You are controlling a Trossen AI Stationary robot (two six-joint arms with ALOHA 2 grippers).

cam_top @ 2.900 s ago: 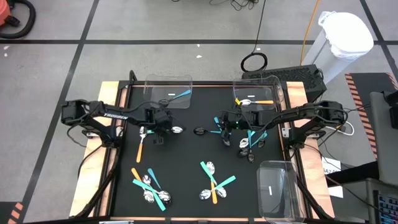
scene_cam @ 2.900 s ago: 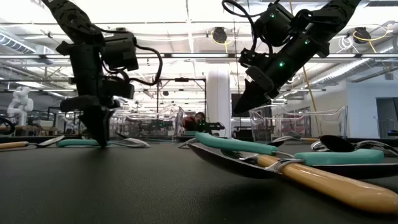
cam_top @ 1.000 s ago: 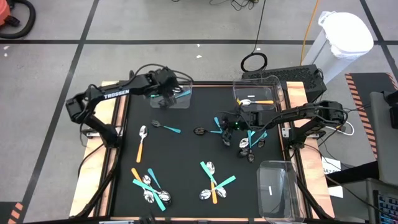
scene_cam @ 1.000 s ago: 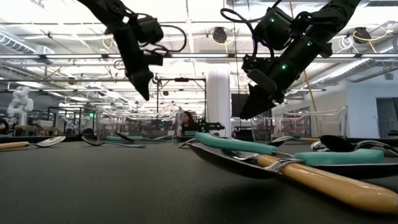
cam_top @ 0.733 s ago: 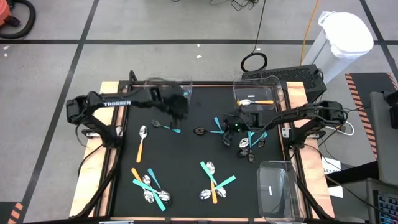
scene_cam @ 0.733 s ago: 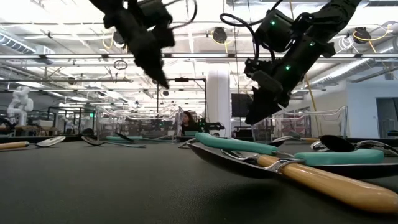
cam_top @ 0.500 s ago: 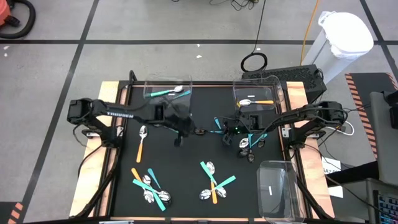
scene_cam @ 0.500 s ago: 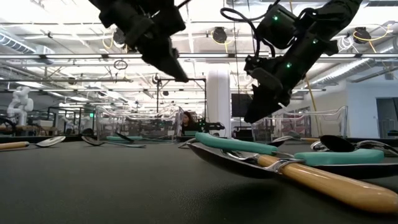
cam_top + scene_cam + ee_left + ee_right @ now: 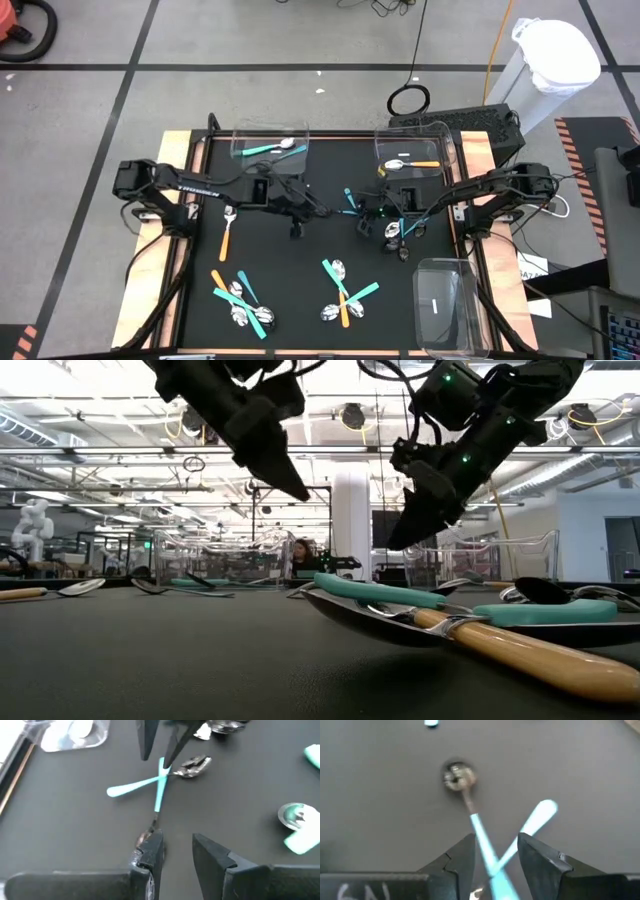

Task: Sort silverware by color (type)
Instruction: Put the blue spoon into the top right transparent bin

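Note:
Two teal-handled spoons (image 9: 160, 779) lie crossed on the black mat near the table's middle (image 9: 350, 203). One has its round head (image 9: 454, 776) toward the left arm. My right gripper (image 9: 495, 855) (image 9: 360, 213) is open and hovers just over the crossing, with a teal handle (image 9: 482, 837) showing between its fingers. My left gripper (image 9: 175, 852) (image 9: 310, 212) is open. It hangs above the mat (image 9: 298, 492) facing the same pair, its fingers just short of that spoon's head (image 9: 146, 837). More teal and orange spoons lie in loose groups (image 9: 240, 298) (image 9: 345, 290) (image 9: 405, 228).
The clear bin at the far left (image 9: 270, 148) holds two teal spoons, and the far-right bin (image 9: 415, 153) holds an orange one. A third bin (image 9: 450, 305) stands at the near right. One orange spoon (image 9: 227, 228) lies alone on the left. The two grippers stand close together.
My left gripper has left the far-left bin. It has swung toward the near edge and to the right, ending at the table's middle facing the crossed teal spoons and my right gripper. My right gripper has stayed over that pair.

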